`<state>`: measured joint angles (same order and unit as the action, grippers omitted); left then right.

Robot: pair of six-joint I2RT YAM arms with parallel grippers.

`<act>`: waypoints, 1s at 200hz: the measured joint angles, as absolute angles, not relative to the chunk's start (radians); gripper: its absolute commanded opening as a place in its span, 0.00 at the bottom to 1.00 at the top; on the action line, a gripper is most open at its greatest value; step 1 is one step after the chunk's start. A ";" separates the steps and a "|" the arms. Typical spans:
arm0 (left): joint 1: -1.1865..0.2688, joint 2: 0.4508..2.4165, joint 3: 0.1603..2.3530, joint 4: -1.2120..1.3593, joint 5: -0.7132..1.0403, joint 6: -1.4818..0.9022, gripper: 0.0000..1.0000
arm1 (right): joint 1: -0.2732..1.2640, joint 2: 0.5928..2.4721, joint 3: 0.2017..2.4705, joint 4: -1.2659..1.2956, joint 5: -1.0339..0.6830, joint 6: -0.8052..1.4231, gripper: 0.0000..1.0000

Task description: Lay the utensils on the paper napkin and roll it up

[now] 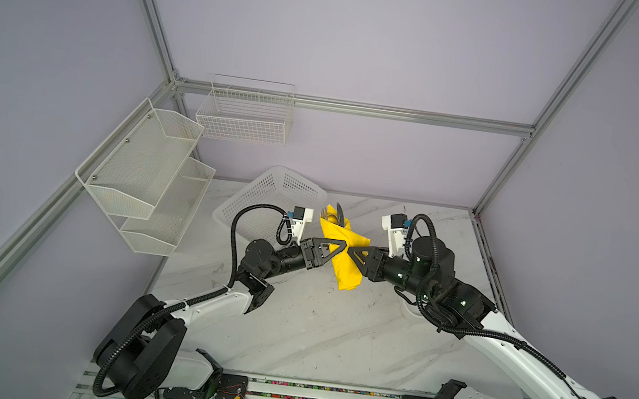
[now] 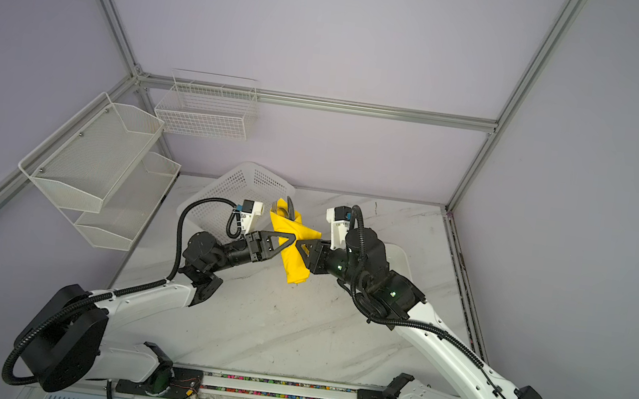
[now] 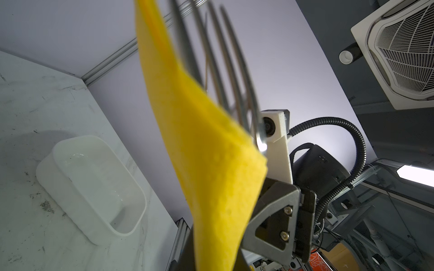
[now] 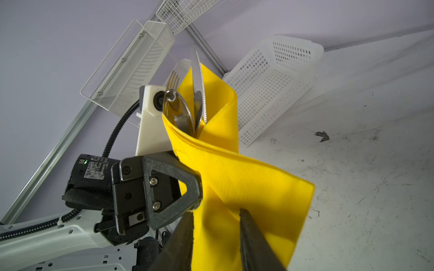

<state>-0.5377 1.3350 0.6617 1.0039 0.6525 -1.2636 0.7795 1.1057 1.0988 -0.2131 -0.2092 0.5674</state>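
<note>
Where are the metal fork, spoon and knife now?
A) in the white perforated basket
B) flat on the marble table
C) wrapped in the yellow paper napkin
C: the shiny silver metal utensils stick out of one end of the rolled bright yellow paper napkin.

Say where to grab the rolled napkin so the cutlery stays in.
Grip the paper napkin mid-length, jaws across the wrapped band, coming in from the side. Its upper end is open with the utensils sticking out, and a loose flap hangs at one side, so an end grip would likely hold only paper. The left gripper and right gripper pinch it there, from opposite sides.
</note>
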 measured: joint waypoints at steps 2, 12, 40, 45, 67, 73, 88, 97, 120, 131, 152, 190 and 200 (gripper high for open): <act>-0.538 1.335 0.662 1.004 0.653 -1.264 0.11 | 0.780 1.106 1.099 -0.213 -0.209 0.567 0.36; -0.538 1.335 0.662 1.004 0.653 -1.264 0.11 | 0.780 1.105 1.099 -0.212 -0.216 0.567 0.34; -0.538 1.335 0.662 1.004 0.654 -1.264 0.11 | 0.780 1.105 1.100 -0.191 -0.236 0.570 0.29; -0.538 1.335 0.662 1.004 0.655 -1.264 0.11 | 0.780 1.105 1.102 -0.189 -0.240 0.572 0.28; -0.538 1.335 0.662 1.004 0.655 -1.264 0.11 | 0.780 1.110 1.113 -0.177 -0.249 0.572 0.24; -0.538 1.335 0.662 1.004 0.655 -1.264 0.11 | 0.780 1.114 1.119 -0.173 -0.245 0.573 0.23; -0.538 1.335 0.662 1.004 0.656 -1.264 0.11 | 0.780 1.125 1.129 -0.165 -0.224 0.579 0.22; -0.538 1.335 0.662 1.004 0.656 -1.264 0.11 | 0.780 1.129 1.129 -0.163 -0.210 0.581 0.22; -0.538 1.335 0.662 1.003 0.656 -1.264 0.11 | 0.780 1.147 1.129 -0.161 -0.165 0.599 0.21; -0.538 1.335 0.662 1.003 0.657 -1.264 0.11 | 0.780 1.158 1.129 -0.161 -0.146 0.610 0.21; -0.538 1.335 0.662 1.003 0.658 -1.264 0.11 | 0.778 1.168 1.129 -0.162 -0.112 0.638 0.21; -0.538 1.335 0.662 1.003 0.659 -1.264 0.11 | 0.749 1.168 1.129 -0.161 -0.133 0.672 0.25; -0.538 1.335 0.662 1.003 0.659 -1.264 0.11 | 0.742 1.165 1.128 -0.161 -0.155 0.672 0.27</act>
